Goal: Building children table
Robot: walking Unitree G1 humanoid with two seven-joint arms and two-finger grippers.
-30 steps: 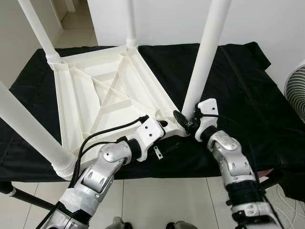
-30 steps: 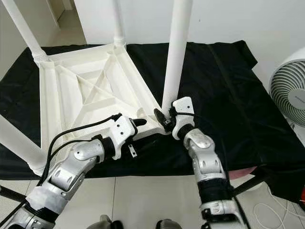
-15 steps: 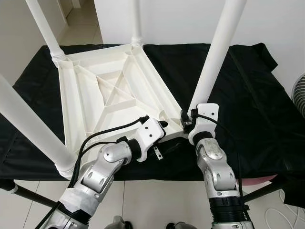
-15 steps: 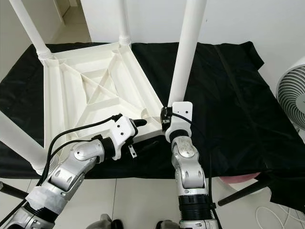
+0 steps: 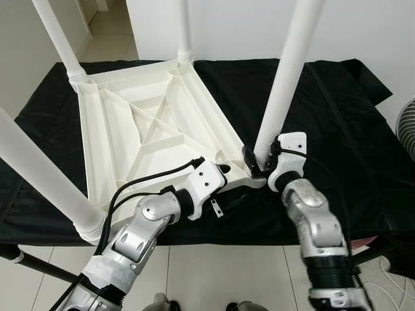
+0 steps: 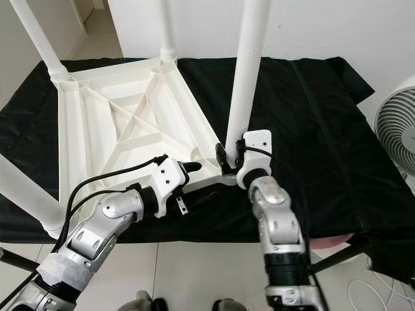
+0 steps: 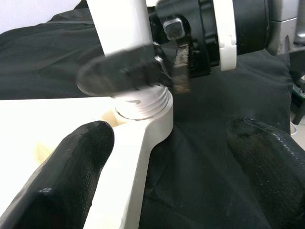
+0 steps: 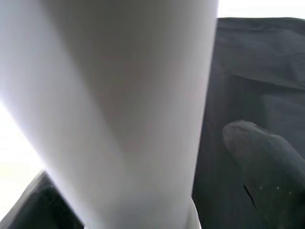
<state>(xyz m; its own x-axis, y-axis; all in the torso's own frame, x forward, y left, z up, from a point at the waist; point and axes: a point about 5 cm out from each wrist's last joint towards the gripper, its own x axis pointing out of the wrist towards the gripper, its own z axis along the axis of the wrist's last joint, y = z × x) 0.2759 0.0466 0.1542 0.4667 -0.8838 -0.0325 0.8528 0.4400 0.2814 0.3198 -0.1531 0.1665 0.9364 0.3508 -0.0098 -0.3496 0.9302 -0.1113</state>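
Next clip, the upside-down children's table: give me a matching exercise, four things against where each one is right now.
Things:
1. right hand
2. left hand
3. black cloth
4. fan

Places:
A. at the far right edge, beyond the cloth
B. spread under the upturned white table
C. around the base of the near-right table leg
D. at the table's near edge, left of that leg's corner

Pairs: 1-C, 2-D, 3-B, 4-A
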